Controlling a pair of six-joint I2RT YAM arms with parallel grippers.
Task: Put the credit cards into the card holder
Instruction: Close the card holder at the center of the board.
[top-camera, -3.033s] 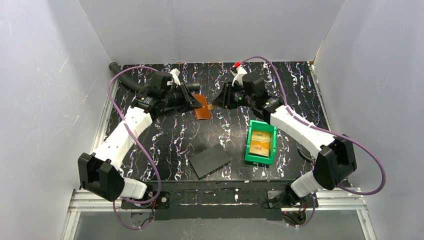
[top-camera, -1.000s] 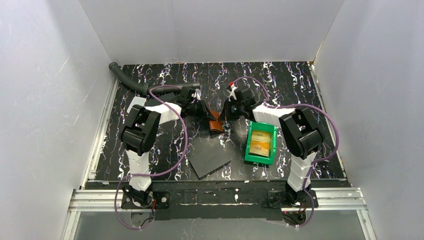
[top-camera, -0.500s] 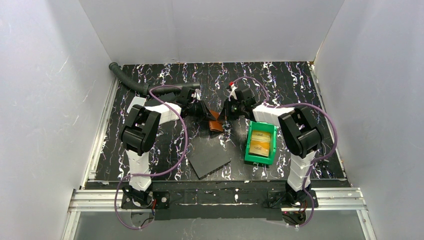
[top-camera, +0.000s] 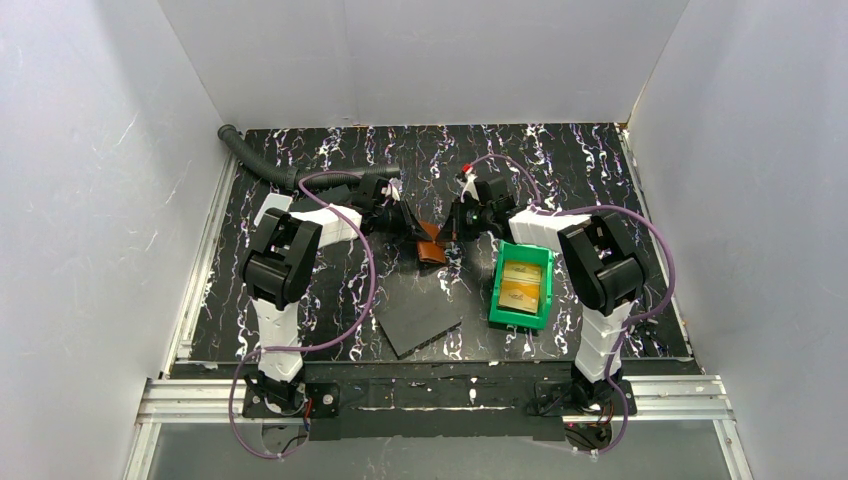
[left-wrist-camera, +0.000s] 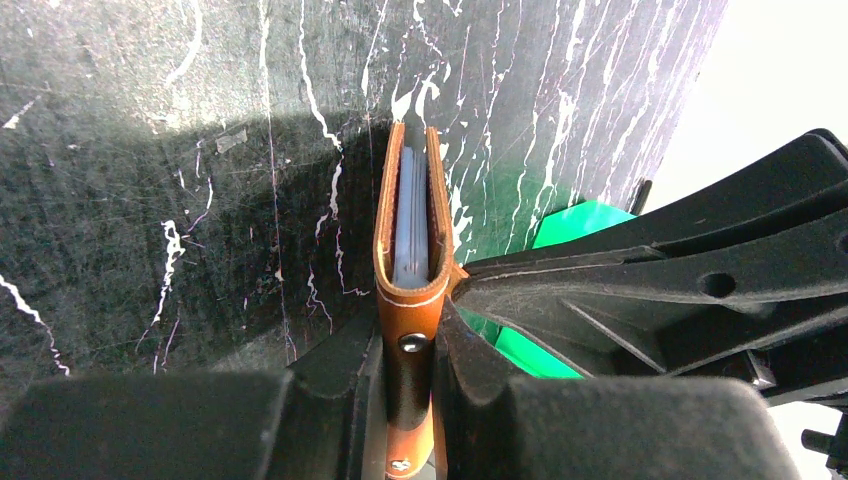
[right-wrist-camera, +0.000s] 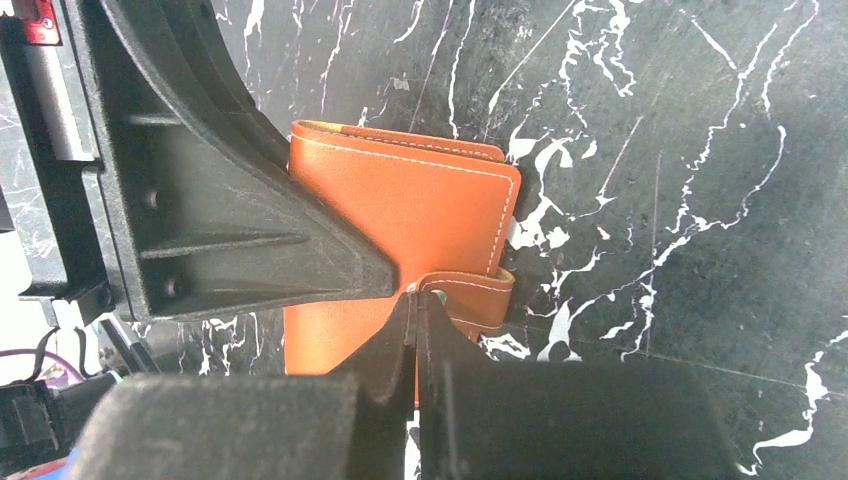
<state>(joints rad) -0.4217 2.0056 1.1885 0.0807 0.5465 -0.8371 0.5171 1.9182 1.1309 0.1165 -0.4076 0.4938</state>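
The brown leather card holder (top-camera: 431, 246) stands on edge at mid-table, folded shut. My left gripper (top-camera: 414, 230) is shut on the card holder (left-wrist-camera: 409, 262) across its spine end. Light blue card edges (left-wrist-camera: 411, 215) show inside the fold. My right gripper (right-wrist-camera: 413, 300) is shut, and its tips press on the snap tab (right-wrist-camera: 474, 297) on the holder's flat side (right-wrist-camera: 400, 205). In the top view the right gripper (top-camera: 446, 231) faces the left one across the holder. Orange-yellow credit cards (top-camera: 522, 283) lie in the green bin (top-camera: 520, 323).
A dark grey slab (top-camera: 420, 322) lies in front of the holder, near the table's front. A black corrugated hose (top-camera: 262, 164) runs along the back left. The green bin (left-wrist-camera: 560, 222) shows behind the right gripper's black finger (left-wrist-camera: 650, 295).
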